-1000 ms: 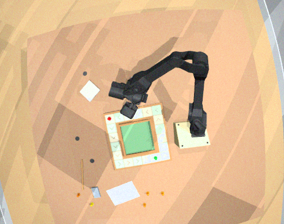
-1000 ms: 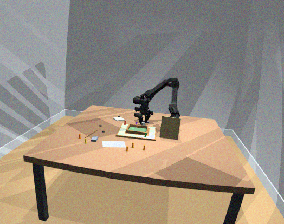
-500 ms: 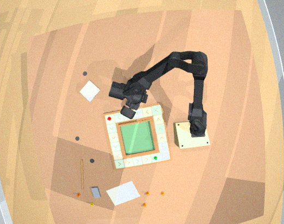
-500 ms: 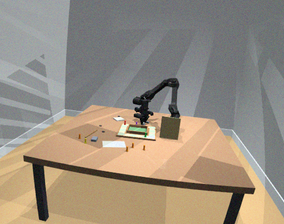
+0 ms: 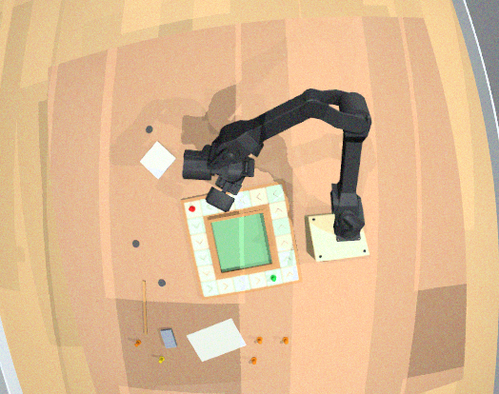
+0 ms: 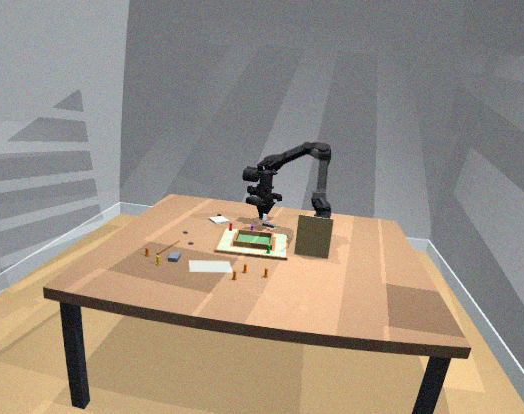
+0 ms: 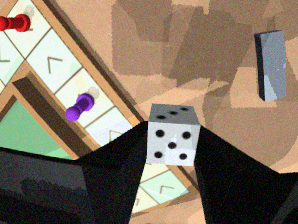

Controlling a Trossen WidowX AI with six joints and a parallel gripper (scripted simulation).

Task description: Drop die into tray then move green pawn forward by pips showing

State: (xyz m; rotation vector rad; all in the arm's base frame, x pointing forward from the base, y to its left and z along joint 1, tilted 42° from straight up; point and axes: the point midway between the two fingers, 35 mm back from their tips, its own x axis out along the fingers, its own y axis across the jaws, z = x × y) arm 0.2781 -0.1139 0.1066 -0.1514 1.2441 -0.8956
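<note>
Gripping the white cube die with black pips point(image 7: 172, 135), our black parallel-jaw gripper point(image 7: 172, 143) pinches it at the centre of the wrist view, over the board's outer edge. We judge the coming move turns on one relation: the green felt tray point(image 7: 23, 132) lies toward the lower left, beyond the purple pawn point(image 7: 80, 106).

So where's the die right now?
The die is clamped between the gripper fingers, centre of the wrist view, just off the board's outer edge near the purple pawn, with the grey block off to its right.
</note>
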